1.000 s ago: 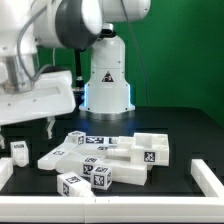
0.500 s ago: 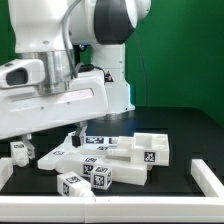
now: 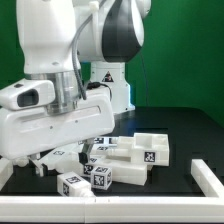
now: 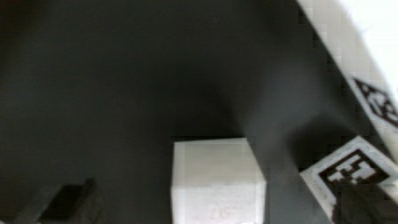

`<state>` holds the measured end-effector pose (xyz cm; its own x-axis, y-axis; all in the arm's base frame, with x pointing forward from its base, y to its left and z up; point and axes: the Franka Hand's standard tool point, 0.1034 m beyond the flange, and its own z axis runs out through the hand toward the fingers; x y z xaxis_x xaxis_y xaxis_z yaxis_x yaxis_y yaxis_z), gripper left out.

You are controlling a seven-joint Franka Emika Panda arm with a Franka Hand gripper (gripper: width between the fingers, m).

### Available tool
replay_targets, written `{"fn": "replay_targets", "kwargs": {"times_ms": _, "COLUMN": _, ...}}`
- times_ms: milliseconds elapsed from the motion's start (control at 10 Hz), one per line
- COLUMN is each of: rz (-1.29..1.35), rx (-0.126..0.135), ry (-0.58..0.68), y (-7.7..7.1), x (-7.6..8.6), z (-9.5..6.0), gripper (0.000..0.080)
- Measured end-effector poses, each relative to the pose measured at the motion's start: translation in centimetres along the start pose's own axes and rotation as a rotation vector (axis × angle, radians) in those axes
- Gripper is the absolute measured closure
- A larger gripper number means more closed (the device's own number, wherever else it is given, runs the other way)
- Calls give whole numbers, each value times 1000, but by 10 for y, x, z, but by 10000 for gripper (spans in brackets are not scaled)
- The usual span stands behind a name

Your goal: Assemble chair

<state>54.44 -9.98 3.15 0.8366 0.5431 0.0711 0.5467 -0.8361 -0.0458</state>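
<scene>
The chair is a pile of chunky white tagged pieces lying loose on the black table in the exterior view. Two small tagged blocks lie in front of the pile. My gripper hangs low at the pile's left end, its big white hand hiding the pieces there. In the wrist view my gripper is open, and a plain white piece lies on the table between its dark fingers, untouched. A tagged piece lies beside it. Nothing is held.
The white raised border runs round the black table. The arm's base stands behind the pile before a green backdrop. My arm fills the exterior view's left half.
The arm has swung right and toward the exterior view's front, now covering the small tagged piece at the left. The gripper has stayed open.
</scene>
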Motion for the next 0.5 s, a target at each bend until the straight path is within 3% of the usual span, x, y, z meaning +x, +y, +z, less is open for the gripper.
{"fn": "replay_targets", "kwargs": {"times_ms": 200, "rz": -5, "rx": -4, "ry": 9, "y": 8, "x": 12, "z": 6, "gripper": 151}}
{"fn": "replay_targets", "kwargs": {"times_ms": 400, "rz": -40, "rx": -6, "ry": 10, "y": 14, "x": 5, "z": 10, "gripper": 151}}
{"fn": "replay_targets", "kwargs": {"times_ms": 500, "rz": -37, "rx": -6, "ry": 10, "y": 13, "x": 6, "z": 10, "gripper": 273}}
